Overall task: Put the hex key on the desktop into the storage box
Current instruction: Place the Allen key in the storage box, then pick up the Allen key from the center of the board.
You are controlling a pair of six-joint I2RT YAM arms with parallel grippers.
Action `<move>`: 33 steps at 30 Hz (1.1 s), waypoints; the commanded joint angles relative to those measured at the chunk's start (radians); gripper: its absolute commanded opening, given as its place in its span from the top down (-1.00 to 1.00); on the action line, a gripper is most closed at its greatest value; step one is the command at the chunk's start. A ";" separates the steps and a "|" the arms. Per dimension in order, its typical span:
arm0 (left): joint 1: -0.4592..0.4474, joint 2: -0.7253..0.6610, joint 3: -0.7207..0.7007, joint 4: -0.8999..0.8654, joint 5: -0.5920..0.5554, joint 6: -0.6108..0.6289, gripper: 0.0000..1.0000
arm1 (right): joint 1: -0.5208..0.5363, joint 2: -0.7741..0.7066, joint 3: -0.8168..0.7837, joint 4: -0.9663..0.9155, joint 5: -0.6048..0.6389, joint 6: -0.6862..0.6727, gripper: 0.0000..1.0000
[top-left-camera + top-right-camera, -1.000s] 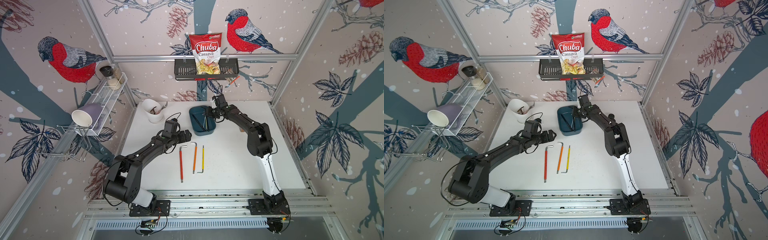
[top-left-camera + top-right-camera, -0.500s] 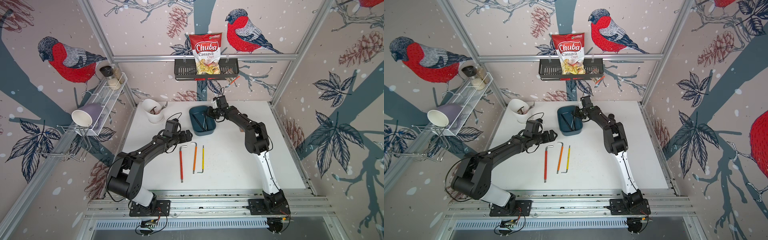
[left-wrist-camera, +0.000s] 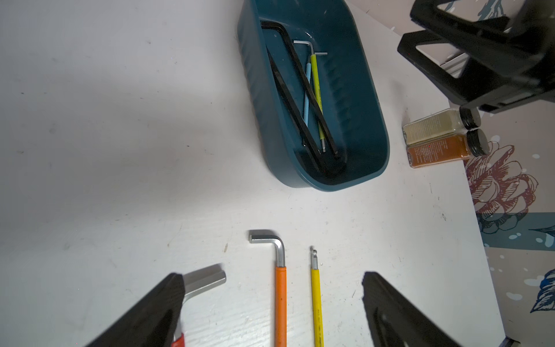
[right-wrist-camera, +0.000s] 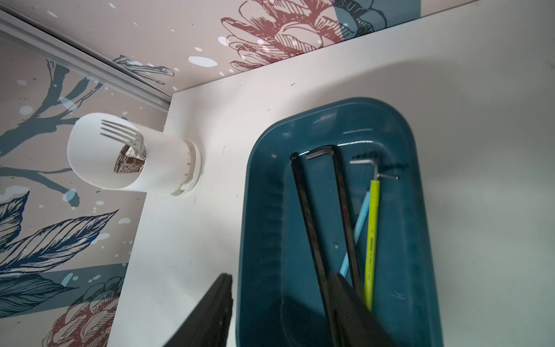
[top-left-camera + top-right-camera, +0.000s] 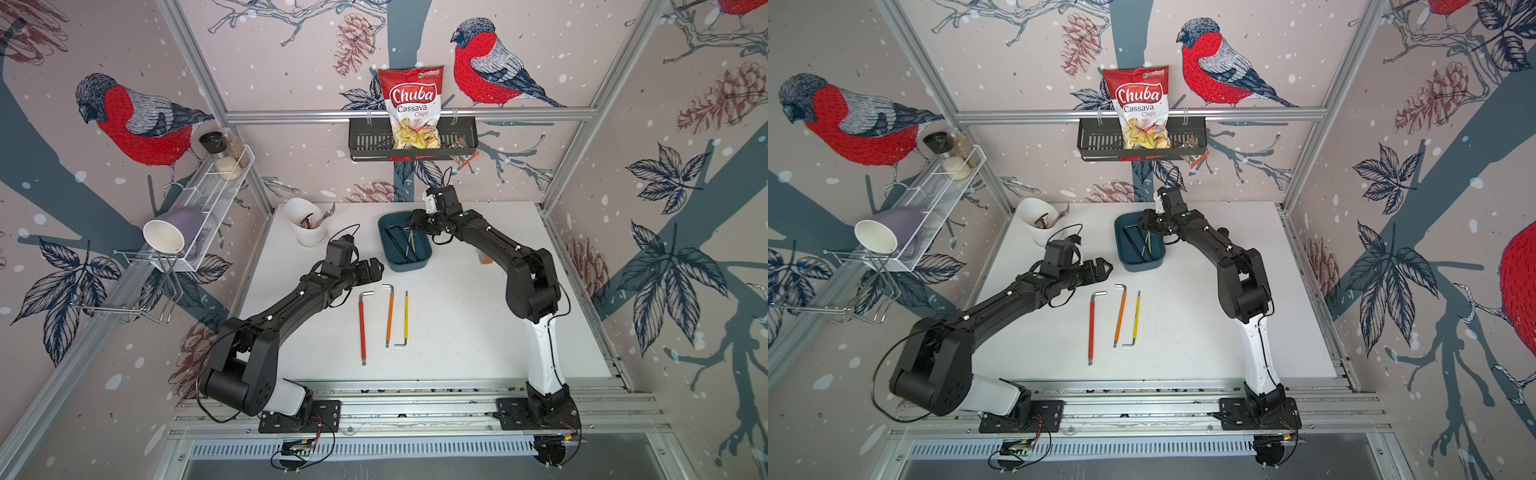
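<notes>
Storage box (image 5: 411, 265) holds several hex keys (image 4: 306, 216) beneath parted right jaws.

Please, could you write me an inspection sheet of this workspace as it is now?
Surface: white tabletop, faint scuffs.
Job's things: storage box holds several hex keys; red key, orange key, yellow key lie on the table.
Clutter: utensil cup, two spice jars.
Grippers: left gripper open by the red key; right gripper open over the box.
Cables: black loop at left wrist.
Surroundings: wall basket with chips bag; wire shelf.
</notes>
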 commanded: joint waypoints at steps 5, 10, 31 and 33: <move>-0.001 -0.068 -0.045 0.026 -0.065 -0.006 -0.92 | 0.112 -0.306 -0.416 0.138 0.280 0.067 -0.18; 0.000 -0.081 -0.061 0.017 -0.076 -0.013 -0.92 | 0.212 -0.460 -0.608 0.115 0.379 0.121 -0.19; -0.001 -0.135 -0.157 0.087 -0.101 -0.062 -0.92 | 0.516 -0.396 -0.749 -0.047 0.418 0.369 -0.15; 0.000 -0.136 -0.163 0.082 -0.104 -0.058 -0.92 | 0.526 -0.351 -0.701 -0.101 0.435 0.358 -0.14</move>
